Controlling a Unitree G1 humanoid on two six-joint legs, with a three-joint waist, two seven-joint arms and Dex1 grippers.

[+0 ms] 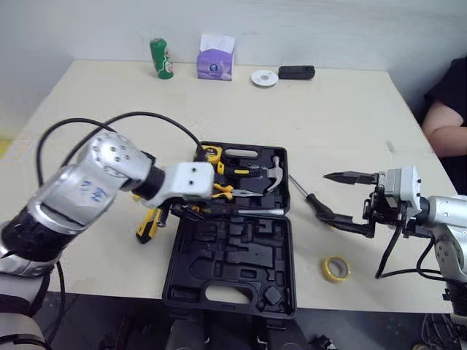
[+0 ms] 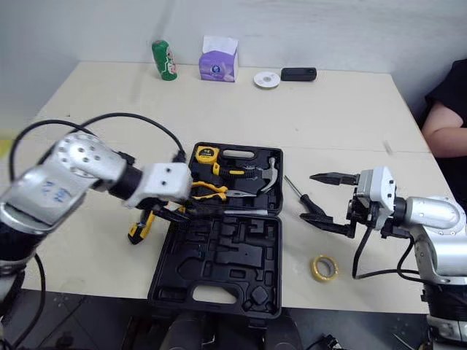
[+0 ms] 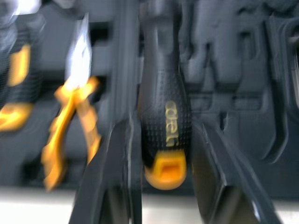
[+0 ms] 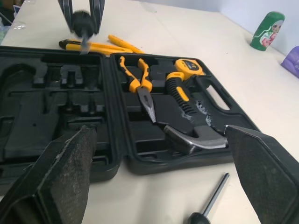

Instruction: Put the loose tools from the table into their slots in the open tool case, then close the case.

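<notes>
The case [image 1: 226,270] lies open on the surface [image 1: 350,124], and its near half shows bare moulded slots. To its right, near the front edge, sits a yellow tape roll [image 1: 336,268], loose and well apart from the case.

Just beyond the roll, the right pincer [image 4: 158,135] hangs wide, its two fingers [image 1: 343,219] spread and holding nothing. It points toward the case's right side. A screwdriver [image 1: 300,188] lies loose on the surface just beside that side, with its dark handle close under the spread fingers and not gripped.

On the left, a yellow and black knife [image 1: 148,224] lies on the surface just beside the case. The left pincer [image 3: 161,130] is over the case's left edge, near the hinge line. It is closed narrow around a black handle [image 3: 163,107] with a yellow end cap, one finger on each side. Whether the handle's tool touches a slot cannot be told.

The far half of the case holds yellow-handled pliers [image 4: 140,86], a hammer [image 1: 273,175] with its steel head toward the right, and a tape measure [image 1: 212,153] at the far left corner.

Along the far edge stand a green can [image 1: 162,58] and a purple tissue box [image 1: 216,58]. Beside them lie a white disc [image 1: 264,77] and a small black item [image 1: 296,72]. A person's arm [image 1: 445,124] shows at the right edge
</notes>
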